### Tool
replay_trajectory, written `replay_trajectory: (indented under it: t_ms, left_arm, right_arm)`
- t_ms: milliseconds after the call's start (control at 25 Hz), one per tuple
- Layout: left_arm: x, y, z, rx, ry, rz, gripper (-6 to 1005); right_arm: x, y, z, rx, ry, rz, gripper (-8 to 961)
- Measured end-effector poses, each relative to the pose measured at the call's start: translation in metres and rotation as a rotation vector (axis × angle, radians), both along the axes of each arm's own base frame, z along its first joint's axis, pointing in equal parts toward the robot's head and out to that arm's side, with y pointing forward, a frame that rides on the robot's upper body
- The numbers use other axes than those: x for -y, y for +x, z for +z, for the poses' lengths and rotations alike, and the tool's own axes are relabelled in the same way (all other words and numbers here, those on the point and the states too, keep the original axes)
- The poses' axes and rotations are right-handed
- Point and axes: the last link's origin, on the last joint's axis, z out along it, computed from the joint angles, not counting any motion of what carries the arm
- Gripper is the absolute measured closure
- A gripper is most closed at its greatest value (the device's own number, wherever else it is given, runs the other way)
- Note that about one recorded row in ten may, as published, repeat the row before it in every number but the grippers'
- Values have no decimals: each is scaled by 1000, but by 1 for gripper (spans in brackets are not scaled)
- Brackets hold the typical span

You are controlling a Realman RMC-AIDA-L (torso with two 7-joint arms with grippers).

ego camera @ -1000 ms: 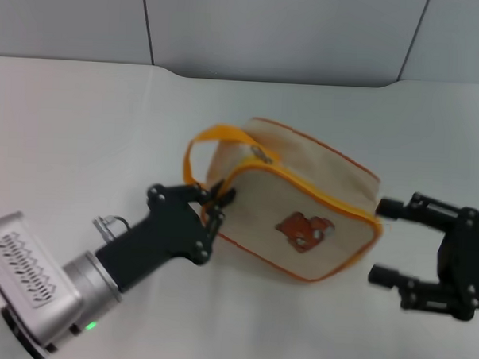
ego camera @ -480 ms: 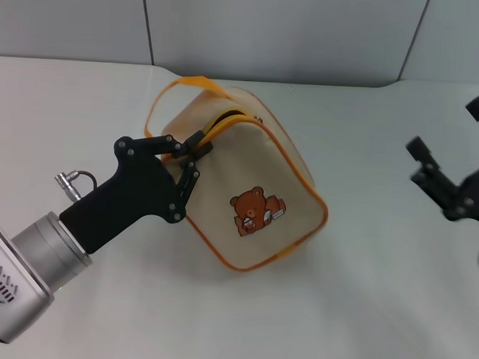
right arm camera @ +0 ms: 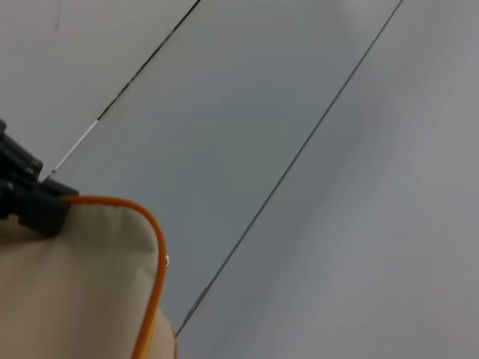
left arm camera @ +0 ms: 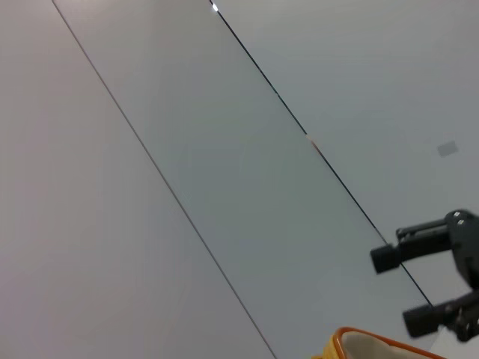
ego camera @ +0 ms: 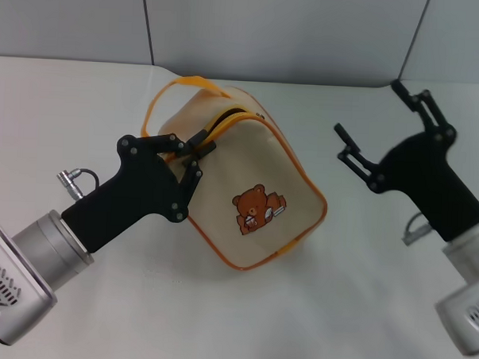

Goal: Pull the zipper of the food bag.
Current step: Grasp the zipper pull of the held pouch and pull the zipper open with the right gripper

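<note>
The food bag (ego camera: 259, 192), beige with orange piping and a bear print, lies tilted at the table's middle. Its orange loop handle (ego camera: 188, 86) points to the back. The zip line (ego camera: 230, 118) along its top edge gapes darkly. My left gripper (ego camera: 197, 150) is shut on the near end of that zip edge. The silver pull tab is in view beyond its fingers. My right gripper (ego camera: 370, 110) is open in the air to the right of the bag, not touching it. The bag's corner shows in the left wrist view (left arm camera: 367, 348) and the right wrist view (right arm camera: 75, 292).
The white table (ego camera: 353, 312) has bare room in front of and to the right of the bag. A grey wall panel (ego camera: 286, 30) stands behind the table's back edge. The left wrist view shows the right gripper (left arm camera: 438, 288) far off.
The left gripper pulled the bag up and turned it, then held still. The right gripper first drew back to the right, and has now swung in toward the bag.
</note>
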Motion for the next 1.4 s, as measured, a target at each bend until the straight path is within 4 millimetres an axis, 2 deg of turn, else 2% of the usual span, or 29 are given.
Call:
replay_trajectory:
  t_ms: [80, 280, 640, 880, 1080, 1240, 1400]
  left_arm:
    - [0, 0, 0, -1, 0, -1, 930]
    - [0, 1, 0, -2, -2, -5, 936]
    - [0, 3, -2, 0, -7, -10, 939]
    - [0, 3, -3, 2, -11, -12, 940]
    - [0, 3, -3, 2, -11, -12, 942]
    - [0, 3, -2, 1, -11, -13, 943]
    - [-1, 5, -2, 0, -10, -19, 944]
  right_arm:
    - [-11, -2, -5, 39, -28, -15, 149]
    - [-18, -7, -14, 77, -68, -13, 149]
    - [-3, -22, -24, 83, -119, 107, 149]
    - [-4, -31, -23, 62, -116, 139, 150]
    - [-2, -32, -27, 79, -138, 160, 150]
    - [5, -28, -32, 118, -172, 180, 150]
    - [4, -24, -33, 135, -178, 164, 150]
